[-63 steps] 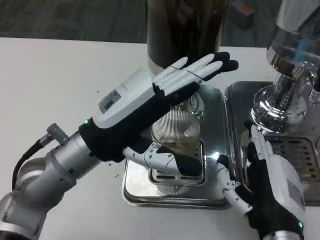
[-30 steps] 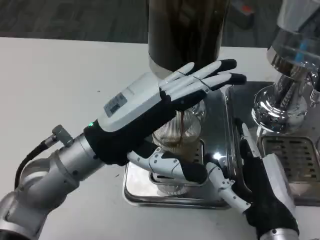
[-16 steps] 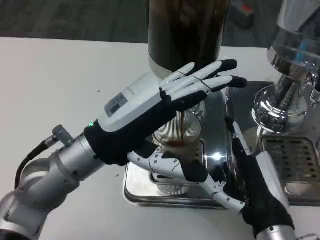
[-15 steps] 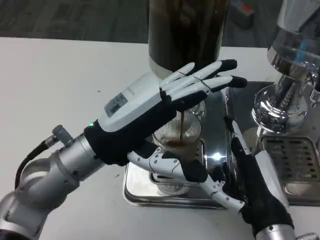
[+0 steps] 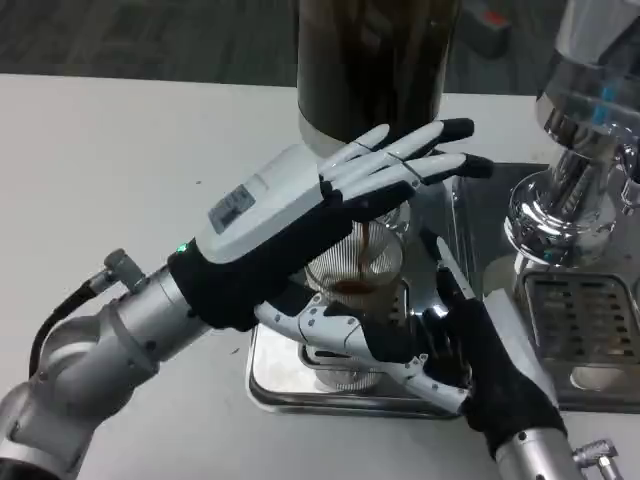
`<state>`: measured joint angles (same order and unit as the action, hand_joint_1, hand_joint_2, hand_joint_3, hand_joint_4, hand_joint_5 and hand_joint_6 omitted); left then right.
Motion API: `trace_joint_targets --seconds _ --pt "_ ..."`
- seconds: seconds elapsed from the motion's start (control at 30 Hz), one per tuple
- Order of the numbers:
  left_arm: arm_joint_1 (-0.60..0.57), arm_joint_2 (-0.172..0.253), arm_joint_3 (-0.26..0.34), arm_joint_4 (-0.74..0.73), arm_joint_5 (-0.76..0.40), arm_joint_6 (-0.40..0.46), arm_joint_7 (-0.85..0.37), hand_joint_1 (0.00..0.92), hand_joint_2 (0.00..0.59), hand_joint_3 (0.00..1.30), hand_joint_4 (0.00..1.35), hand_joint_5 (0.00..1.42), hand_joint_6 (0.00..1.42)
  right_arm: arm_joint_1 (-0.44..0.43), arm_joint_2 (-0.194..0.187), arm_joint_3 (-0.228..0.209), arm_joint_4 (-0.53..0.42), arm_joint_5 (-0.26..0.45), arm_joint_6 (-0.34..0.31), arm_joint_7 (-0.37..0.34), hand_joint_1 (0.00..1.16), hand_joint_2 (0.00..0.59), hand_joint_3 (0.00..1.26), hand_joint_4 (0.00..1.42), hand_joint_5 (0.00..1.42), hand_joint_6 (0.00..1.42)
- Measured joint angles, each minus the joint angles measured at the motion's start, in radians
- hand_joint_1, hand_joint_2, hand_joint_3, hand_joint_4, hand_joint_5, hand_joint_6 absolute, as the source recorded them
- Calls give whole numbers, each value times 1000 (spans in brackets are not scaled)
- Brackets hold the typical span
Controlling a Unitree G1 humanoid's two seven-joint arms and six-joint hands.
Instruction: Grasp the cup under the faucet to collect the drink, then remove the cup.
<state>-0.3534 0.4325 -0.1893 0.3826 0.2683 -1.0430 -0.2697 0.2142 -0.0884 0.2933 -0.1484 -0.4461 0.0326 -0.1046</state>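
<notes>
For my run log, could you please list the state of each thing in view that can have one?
cup: upright on the drip tray, part filled with brown drink.
drink stream: running into the cup.
left hand: fingers spread above the cup, thumb low by its base.
right hand: beside the cup, grip unclear.
drip tray: under the cup.

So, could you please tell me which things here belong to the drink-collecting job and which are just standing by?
Job: cup, the dark dispenser above it, drip tray, left hand, right hand.
Standing by: chrome dispenser and its drip tray on the right.
</notes>
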Motion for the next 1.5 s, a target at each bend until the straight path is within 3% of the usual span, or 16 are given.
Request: trace_joint_targets --seconds 0.33,0.77,1.5 --pt "0 0 0 0 0 3 7 0 103 186 0 167 58 -20 2 -1 24 10 0 12 636 235 0 0 0 0" --pt "0 10 3 0 -19 9 6 0 105 198 0 170 58 -65 49 -7 106 80 -30 7 638 234 0 0 0 0" --pt "0 15 7 -3 -23 21 6 0 111 200 0 163 51 -90 57 0 150 83 -66 4 640 230 0 0 0 0"
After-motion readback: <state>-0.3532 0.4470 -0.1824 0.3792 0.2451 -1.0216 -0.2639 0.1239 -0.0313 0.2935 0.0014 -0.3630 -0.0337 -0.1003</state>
